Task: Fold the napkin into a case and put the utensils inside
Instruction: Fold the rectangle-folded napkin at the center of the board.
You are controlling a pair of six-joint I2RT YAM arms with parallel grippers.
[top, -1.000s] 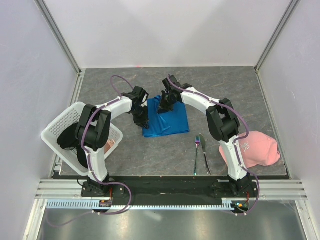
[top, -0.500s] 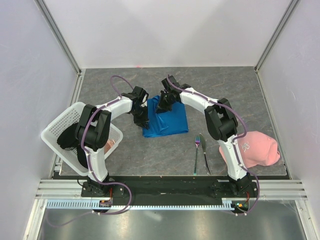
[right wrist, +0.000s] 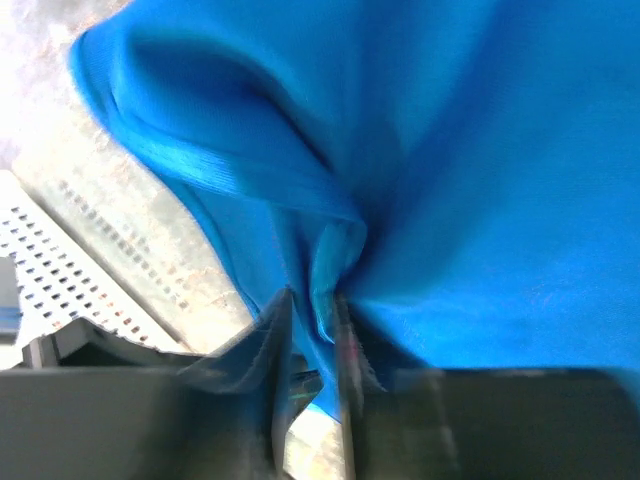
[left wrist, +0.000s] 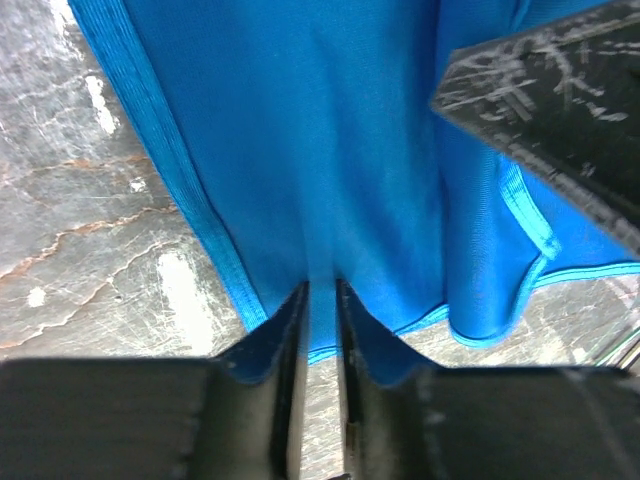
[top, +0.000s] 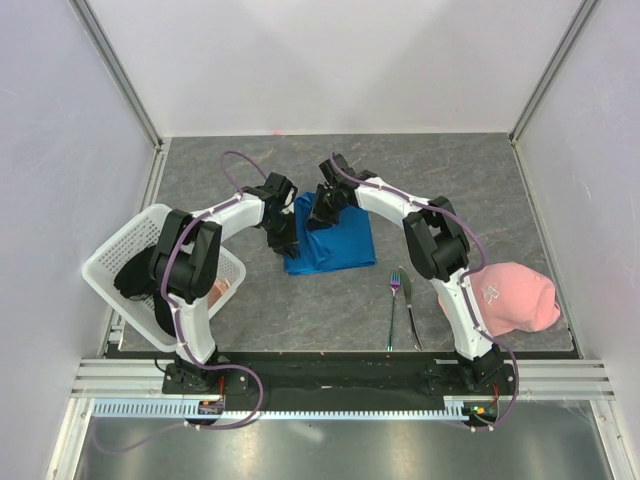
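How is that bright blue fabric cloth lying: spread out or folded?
Folded: the bright blue fabric cloth shows hemmed edges stacked, one layer over another, in the left wrist view.

The napkin (top: 338,242) lay on the grey surface (top: 300,310), bright blue, thin and plain. It was folded into a rough rectangle of layers, not yet a narrow strip. Its hems showed as ribbed bands, and one corner curled over itself in the left wrist view (left wrist: 330,150). In the blurred right wrist view a fold stood bunched into a raised ridge (right wrist: 480,200). The utensils lay flat just near-right of the napkin, apart from it. The fork (top: 392,315) pointed its tines toward the napkin. The knife (top: 410,308) lay close alongside, on the side away from the napkin. Both were slim and shiny, the fork purplish and the knife silver-grey.
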